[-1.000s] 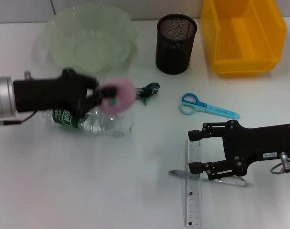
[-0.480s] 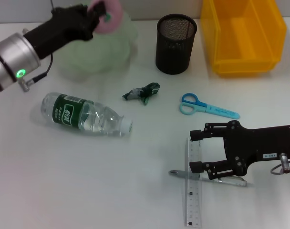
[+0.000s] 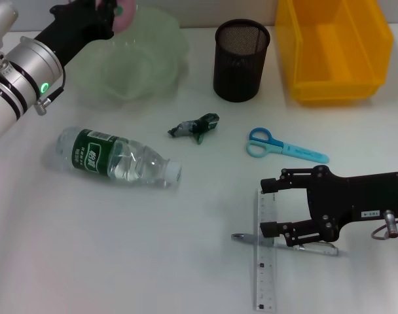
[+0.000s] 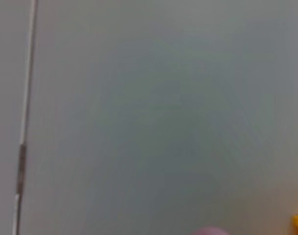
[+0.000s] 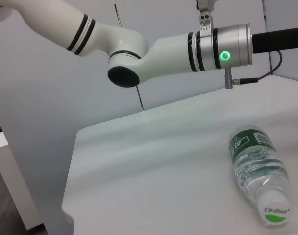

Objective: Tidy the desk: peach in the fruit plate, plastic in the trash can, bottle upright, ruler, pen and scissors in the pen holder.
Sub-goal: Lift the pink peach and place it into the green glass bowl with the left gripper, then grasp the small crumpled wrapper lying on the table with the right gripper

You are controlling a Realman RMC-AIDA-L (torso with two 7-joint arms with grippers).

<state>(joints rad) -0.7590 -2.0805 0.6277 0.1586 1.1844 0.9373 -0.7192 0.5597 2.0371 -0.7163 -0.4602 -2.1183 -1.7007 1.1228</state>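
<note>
My left gripper (image 3: 112, 12) is shut on the pink peach (image 3: 124, 8), held above the far left rim of the translucent green fruit plate (image 3: 137, 62); a sliver of the peach (image 4: 210, 231) shows in the left wrist view. The bottle (image 3: 117, 159) lies on its side, and it also appears in the right wrist view (image 5: 259, 171). A crumpled plastic wrapper (image 3: 194, 126) lies mid-table. Blue scissors (image 3: 284, 148) lie to the right of it. My right gripper (image 3: 270, 207) hangs open over the upper end of the clear ruler (image 3: 264, 268), with the pen (image 3: 248, 239) lying across it. The black mesh pen holder (image 3: 241, 60) stands at the back.
The yellow bin (image 3: 333, 52) that serves as the trash can sits at the back right, beside the pen holder. My left arm (image 5: 188, 44) stretches above the table past the bottle.
My left gripper has carried the peach from above the bottle up and back to the plate's far left rim. The right arm has not moved.
</note>
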